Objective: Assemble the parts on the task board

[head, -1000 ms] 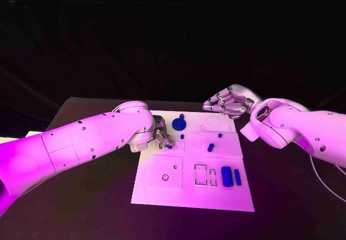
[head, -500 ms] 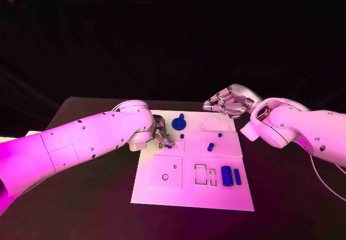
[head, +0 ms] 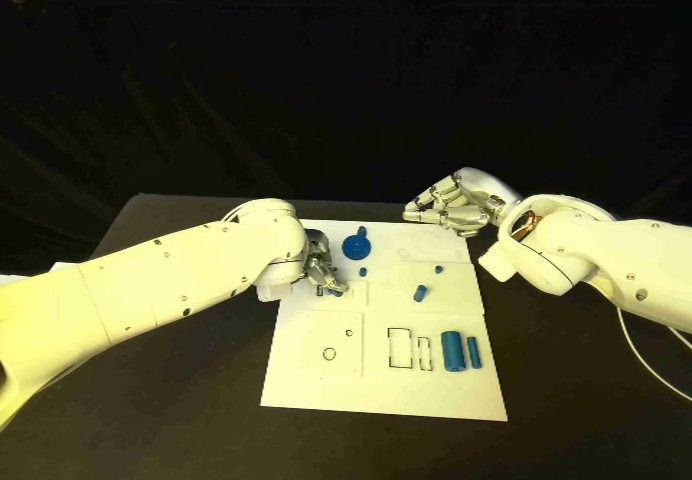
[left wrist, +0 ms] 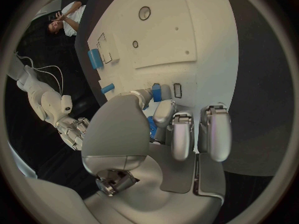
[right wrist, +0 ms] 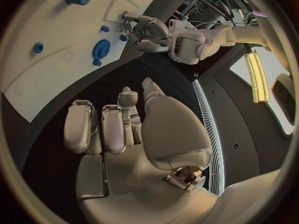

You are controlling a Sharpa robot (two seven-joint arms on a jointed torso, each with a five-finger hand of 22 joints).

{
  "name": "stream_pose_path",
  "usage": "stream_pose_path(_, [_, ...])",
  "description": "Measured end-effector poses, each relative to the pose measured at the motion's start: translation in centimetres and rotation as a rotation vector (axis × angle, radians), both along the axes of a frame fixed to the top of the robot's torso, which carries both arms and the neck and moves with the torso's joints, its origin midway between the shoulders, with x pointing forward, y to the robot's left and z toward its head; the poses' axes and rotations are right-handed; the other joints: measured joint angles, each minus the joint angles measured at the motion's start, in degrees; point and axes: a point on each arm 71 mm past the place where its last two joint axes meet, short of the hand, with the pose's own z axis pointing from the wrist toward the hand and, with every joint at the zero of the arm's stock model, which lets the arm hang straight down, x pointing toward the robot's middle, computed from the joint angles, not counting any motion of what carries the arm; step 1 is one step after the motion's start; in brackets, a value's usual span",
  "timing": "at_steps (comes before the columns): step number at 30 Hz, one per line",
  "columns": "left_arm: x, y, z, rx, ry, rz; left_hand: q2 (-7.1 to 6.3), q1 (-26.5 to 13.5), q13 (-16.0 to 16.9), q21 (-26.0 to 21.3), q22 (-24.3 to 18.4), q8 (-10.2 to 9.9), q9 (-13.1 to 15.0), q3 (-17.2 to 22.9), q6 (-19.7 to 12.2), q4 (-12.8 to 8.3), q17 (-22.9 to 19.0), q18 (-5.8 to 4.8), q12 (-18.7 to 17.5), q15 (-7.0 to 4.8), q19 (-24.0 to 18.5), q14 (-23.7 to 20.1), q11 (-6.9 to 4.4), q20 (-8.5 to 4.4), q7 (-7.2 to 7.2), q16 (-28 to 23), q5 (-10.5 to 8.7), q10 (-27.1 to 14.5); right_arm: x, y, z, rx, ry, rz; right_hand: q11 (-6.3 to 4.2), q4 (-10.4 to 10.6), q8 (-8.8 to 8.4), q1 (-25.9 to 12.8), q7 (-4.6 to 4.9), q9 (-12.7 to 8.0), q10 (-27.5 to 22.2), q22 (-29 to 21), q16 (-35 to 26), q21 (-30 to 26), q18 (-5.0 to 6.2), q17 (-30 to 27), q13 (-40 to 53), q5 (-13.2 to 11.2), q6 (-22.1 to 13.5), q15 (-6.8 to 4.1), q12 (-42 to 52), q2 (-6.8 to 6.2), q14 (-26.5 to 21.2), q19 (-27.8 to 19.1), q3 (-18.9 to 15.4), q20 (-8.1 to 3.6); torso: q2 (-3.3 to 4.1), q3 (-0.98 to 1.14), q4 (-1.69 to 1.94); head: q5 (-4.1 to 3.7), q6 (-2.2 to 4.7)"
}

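You see the white task board [head: 387, 340] lying flat in the middle of the black desk [head: 173, 400]. Your left hand [head: 320, 272] rests over the board's left edge, and its fingers [left wrist: 163, 112] pinch a small blue piece [left wrist: 156, 92] right at a little rectangular slot in the board. Your right hand [head: 450, 210] hovers just past the board's far right corner, its fingers [right wrist: 102, 127] curled in narrow with nothing between them. On the board a blue gear [head: 358, 247] sits near the far edge, just beside the left hand, with a small blue peg [head: 364, 271] next to it. Two more short blue pegs [head: 421, 293] lie toward the middle right. Near the right edge a blue cylinder [head: 453, 350] and a thinner blue bar [head: 473, 350] lie side by side, next to two outlined rectangular slots [head: 402, 350].
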Motion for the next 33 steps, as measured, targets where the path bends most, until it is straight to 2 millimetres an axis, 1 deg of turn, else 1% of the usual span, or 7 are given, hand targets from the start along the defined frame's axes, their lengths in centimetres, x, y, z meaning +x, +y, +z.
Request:
stream_pose_path(8, [0.04, -0.1, 0.0, 0.005, 0.001, -0.003, 0.89, -0.89, -0.19, 0.0, -0.01, 0.01, 0.02, 0.0, 0.1, 0.0, -0.01, 0.01, 0.0, 0.0, 0.0, 0.0, 0.1, 0.0, 0.09, 0.0, 0.19, 0.11, -0.03, 0.05, -0.01, -0.001, 0.001, 0.003, 0.0, 0.16, 0.0, 0.0, 0.0, 0.0, 0.0, -0.1, 0.0, -0.22, 0.0, -0.11, -0.08, 0.0, 0.0, 0.0, -0.29, 0.0, 0.0, -0.2, -0.16, 0.2, -0.01, 0.02, 0.01, -0.34, -0.32])
stream_pose_path(13, [0.16, -0.22, -0.01, 0.011, 0.003, -0.005, 1.62, -1.93, -0.19, 0.0, -0.01, 0.03, 0.02, 0.18, 0.41, -0.18, -0.01, 0.0, 0.0, 0.0, 0.0, 0.0, -0.01, 0.0, -0.01, 0.0, -0.94, 0.41, -0.07, 0.09, 0.01, -0.001, 0.0, 0.004, -0.02, 0.16, 0.0, 0.0, 0.0, -0.01, -0.01, -0.18, 0.0, -0.22, 0.0, -0.16, -0.1, 0.0, 0.0, 0.0, -0.29, 0.0, 0.0, -0.22, -0.16, 0.19, -0.01, 0.05, 0.01, -0.37, -0.49])
stream_pose_path(23, [0.42, -0.52, -0.07, 0.025, 0.01, -0.011, 1.65, -5.69, -0.58, 0.0, -0.01, 0.7, -0.28, 1.75, 0.75, -4.0, -0.01, 0.0, 0.0, 0.0, 0.0, 0.0, -0.01, 0.0, -0.1, 0.0, -1.39, 0.42, -0.14, 0.17, 0.05, 0.0, -0.002, 0.005, -0.04, 0.16, 0.0, 0.0, -0.01, -0.01, -0.45, -0.89, -0.33, -0.5, 0.0, -0.68, -0.48, 0.23, 0.0, 0.0, -0.58, 0.0, 0.0, -0.62, -0.46, 0.2, -0.02, 0.06, 0.01, -0.32, -0.49])
stream_pose_path(24, [0.43, -0.53, -0.07, 0.026, 0.011, -0.011, 1.55, -5.83, -0.58, 0.0, -0.02, 0.7, -0.35, 2.34, 0.93, -4.92, -0.02, 0.0, 0.0, 0.0, 0.0, 0.0, -0.01, 0.0, -0.15, 0.0, -1.41, 0.42, -0.15, 0.18, 0.05, 0.0, -0.002, 0.005, -0.04, 0.16, 0.0, 0.0, 0.0, -0.01, -0.45, -0.96, -0.56, -0.5, 0.0, -0.75, -0.62, 0.22, 0.0, 0.0, -0.91, 0.0, 0.0, -0.71, -0.46, 0.11, -0.02, 0.06, 0.01, -0.31, -0.5])
stream_pose_path(25, [0.44, -0.55, -0.07, 0.027, 0.011, -0.012, 1.85, -6.14, -0.58, 0.0, -0.01, 0.7, -0.41, 2.18, 0.93, -5.08, -0.02, 0.0, 0.0, 0.0, 0.0, 0.0, -0.09, 0.0, -0.17, 0.0, -1.42, 0.51, -0.15, 0.18, 0.05, 0.0, -0.003, 0.005, -0.04, 0.16, 0.0, 0.0, 0.0, -0.01, -0.45, -0.99, -0.66, -0.53, 0.0, -0.78, -0.71, 0.22, 0.0, 0.0, -1.02, 0.0, 0.0, -0.82, -0.46, 0.0, -0.03, 0.06, 0.01, -0.29, -0.5])
stream_pose_path(27, [0.46, -0.55, -0.07, 0.028, 0.011, -0.012, 1.55, -6.41, -0.58, 0.0, -0.01, 0.7, -0.46, 2.3, 0.95, -5.65, -0.02, 0.0, 0.0, 0.0, 0.0, 0.0, -0.19, 0.0, -0.27, 0.0, -1.43, 0.62, -0.16, 0.18, 0.06, 0.0, -0.003, 0.005, 0.03, 0.16, 0.0, 0.0, 0.0, -0.02, -0.79, -0.99, -0.67, -0.71, 0.01, -0.78, -0.84, 0.22, 0.0, 0.0, -1.02, 0.0, 0.0, -0.82, -0.46, 0.0, -0.03, 0.06, 0.01, -0.28, -0.5])
stream_pose_path(33, [0.46, -0.56, -0.06, 0.029, 0.012, -0.013, 1.87, -7.5, -0.55, 0.0, -0.02, 0.7, -0.63, 2.35, 0.91, -6.94, -0.02, 0.0, 0.0, 0.0, 0.0, 0.0, -0.11, 0.0, -0.32, 0.0, -1.43, 0.71, -0.21, 0.15, 0.1, 0.001, -0.004, 0.004, -0.03, 0.15, 0.0, 0.0, -0.01, -0.02, -0.86, -1.03, -0.67, -0.71, 0.0, -0.81, -0.89, 0.34, 0.0, 0.0, -1.19, 0.0, 0.0, -0.82, -0.46, 0.0, -0.02, 0.06, 0.01, -0.32, -0.58])
